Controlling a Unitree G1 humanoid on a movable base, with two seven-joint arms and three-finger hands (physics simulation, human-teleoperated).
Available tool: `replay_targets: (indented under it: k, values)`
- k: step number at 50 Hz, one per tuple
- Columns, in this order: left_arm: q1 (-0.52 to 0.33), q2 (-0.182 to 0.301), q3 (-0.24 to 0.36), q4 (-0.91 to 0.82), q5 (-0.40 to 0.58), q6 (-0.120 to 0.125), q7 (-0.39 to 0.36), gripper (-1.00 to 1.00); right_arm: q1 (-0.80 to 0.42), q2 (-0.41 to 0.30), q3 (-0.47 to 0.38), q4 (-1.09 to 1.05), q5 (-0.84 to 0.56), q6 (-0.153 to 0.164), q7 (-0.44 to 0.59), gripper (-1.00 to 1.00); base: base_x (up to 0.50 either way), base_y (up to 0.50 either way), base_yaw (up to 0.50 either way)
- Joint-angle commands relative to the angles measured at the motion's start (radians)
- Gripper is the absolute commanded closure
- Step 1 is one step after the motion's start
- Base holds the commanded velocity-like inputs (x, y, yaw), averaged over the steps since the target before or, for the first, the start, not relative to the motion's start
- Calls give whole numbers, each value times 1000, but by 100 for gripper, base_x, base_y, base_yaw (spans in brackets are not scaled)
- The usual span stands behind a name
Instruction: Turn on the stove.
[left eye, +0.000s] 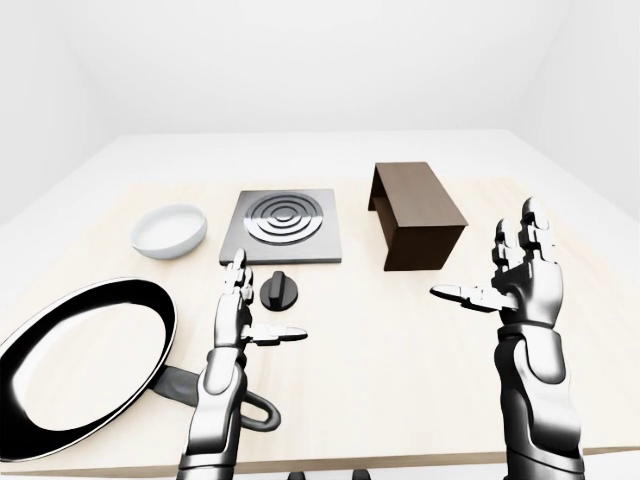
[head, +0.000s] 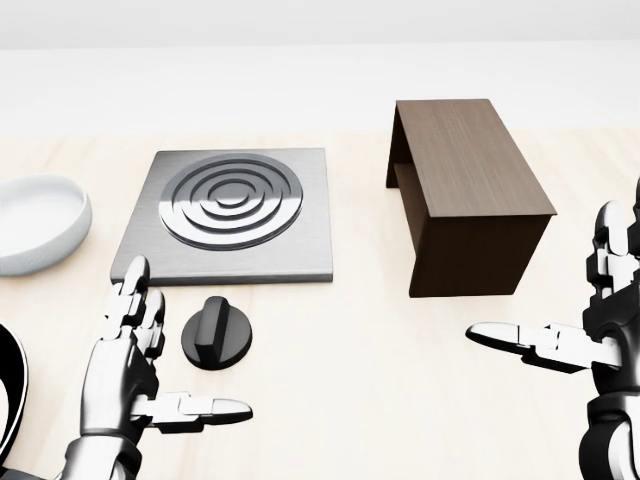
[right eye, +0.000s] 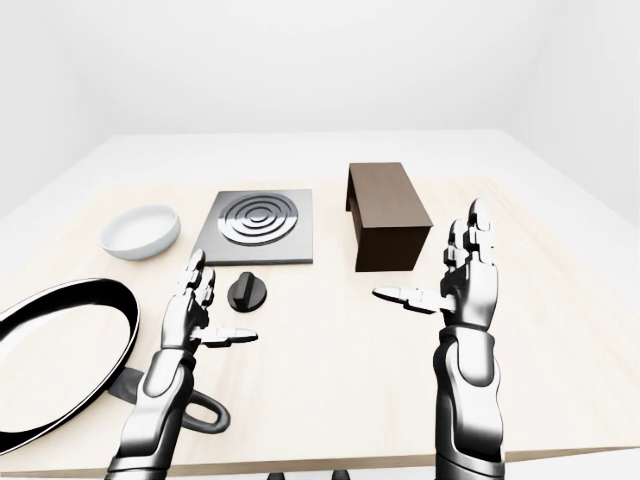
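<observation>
A: Where is the stove's control?

B: The knob (head: 217, 334) sits on the bench (head: 360, 400), just below the lower edge of the stove (head: 232, 213) in the head view, apart from the plate and a little left of its centre. It is a round black dial with a raised bar across the top.

A: How will it handle?

B: I judge it rigid and fixed to turn on the spot, not something to lift. The smooth disc looks slippery; the bar is the place to pinch, fingers on its two long faces, then twist.

A: Which way does the bar run?

B: Its long axis points nearly up and down the head view, tilted slightly, aimed roughly toward the stove.

A: And the hands?

B: The left hand (head: 135, 365) is spread wide and holds nothing, thumb stretched out to the right, fingertips just left of the knob but not touching. The right hand (head: 590, 320) is also splayed and empty, well apart at the right edge.

A: Anything else nearby?

B: A white bowl (head: 35, 222) left of the stove, a dark wooden box (head: 470, 195) to its right, and a frying pan (left eye: 85, 355) at the lower left in the left-eye view.
</observation>
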Motion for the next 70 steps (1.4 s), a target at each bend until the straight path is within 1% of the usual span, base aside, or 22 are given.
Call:
replay_targets:
  k: [1, 5, 7, 9, 10, 11, 16, 26, 31, 54, 57, 64, 70]
  values:
    - [0, 0, -2, 7, 3, -4, 0, -100, 2, 2, -5, -4, 6, 0, -2, -100, 23, 0, 0]
    - [-1, -1, -4, 15, 5, -9, 1, -100, 8, 5, -8, -14, 15, 0, -2, -100, 17, 0, 0]
    - [-8, -1, -3, 41, 7, -25, 2, -100, 11, 5, -9, -20, 18, 0, 0, -100, 0, 0, 0]
    - [-16, -1, -2, 77, 9, -47, 3, -100, 10, 4, -10, -20, 21, 0, 1, -100, 0, 0, 0]
    - [-18, -1, -3, 88, 10, -52, 4, -100, 10, 4, -10, -17, 21, 0, 1, -100, 0, 0, 0]
    - [-25, -2, -3, 117, 13, -66, 5, -100, 11, 4, -9, -16, 22, 0, 2, -100, 0, 0, 0]
    - [-56, 0, -1, 233, 19, -66, 12, -100, 11, 4, -8, -12, 22, 0, 4, -100, 0, 0, 0]
    - [-72, 2, -3, 305, 30, -66, 21, -100, 13, 5, -2, -10, 16, 0, 7, -100, 0, 0, 0]
    - [-60, -3, -13, 284, 36, -66, 20, -100, 13, 5, -4, -15, 17, 0, 7, -100, 0, 0, 0]
    - [-45, -17, -39, 296, 57, -66, 20, -100, 16, 6, 0, -4, 10, 0, 15, -100, 0, 0, 0]
    - [-44, -18, -41, 300, 59, -66, 21, -100, 15, 6, -1, -1, 11, 0, 16, -100, 0, 0, 0]
    - [-64, -20, -42, 376, 66, -66, 23, -100, 14, 6, 0, 2, 10, 0, 17, -100, 0, 0, 0]
    - [-56, -23, -48, 358, 69, -66, 22, -100, 13, 7, 2, 6, 9, 0, 16, -100, 0, 0, 0]
